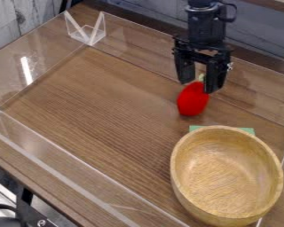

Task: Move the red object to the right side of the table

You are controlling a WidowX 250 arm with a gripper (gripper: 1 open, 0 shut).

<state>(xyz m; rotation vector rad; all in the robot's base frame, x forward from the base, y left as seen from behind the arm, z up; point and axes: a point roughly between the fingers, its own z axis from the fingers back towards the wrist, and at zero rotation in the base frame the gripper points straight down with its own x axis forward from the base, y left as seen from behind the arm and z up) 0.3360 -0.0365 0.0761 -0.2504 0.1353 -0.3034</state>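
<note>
The fingers (pixel 201 71) are spread wide, with nothing held; the red fruit (pixel 193 99) is seen just beside them, placed beyond the big bowl (pixel 226 176) on the table (pixel 91 106)

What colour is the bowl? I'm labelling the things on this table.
Light wooden tan, the bowl, seen best in the current camera view.

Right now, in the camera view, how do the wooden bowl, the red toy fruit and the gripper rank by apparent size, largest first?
1. Wooden bowl
2. Gripper
3. Red toy fruit
</note>
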